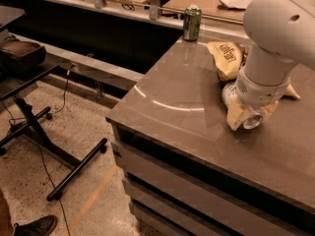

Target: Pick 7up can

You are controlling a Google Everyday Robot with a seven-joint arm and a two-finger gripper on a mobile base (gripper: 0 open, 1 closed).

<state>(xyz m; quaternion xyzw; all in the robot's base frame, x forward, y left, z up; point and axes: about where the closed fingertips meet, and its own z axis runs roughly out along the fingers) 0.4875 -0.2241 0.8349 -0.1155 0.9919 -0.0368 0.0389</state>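
7up can (252,121) lies on its side on the grey counter (187,107), beside the chip bag (227,58) — my gripper (242,116) is closing on it (the dark green can (192,22) stands well apart).

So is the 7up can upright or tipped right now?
Tipped. The 7up can lies on its side on the counter, one round metal end facing the camera. The gripper is right over it.
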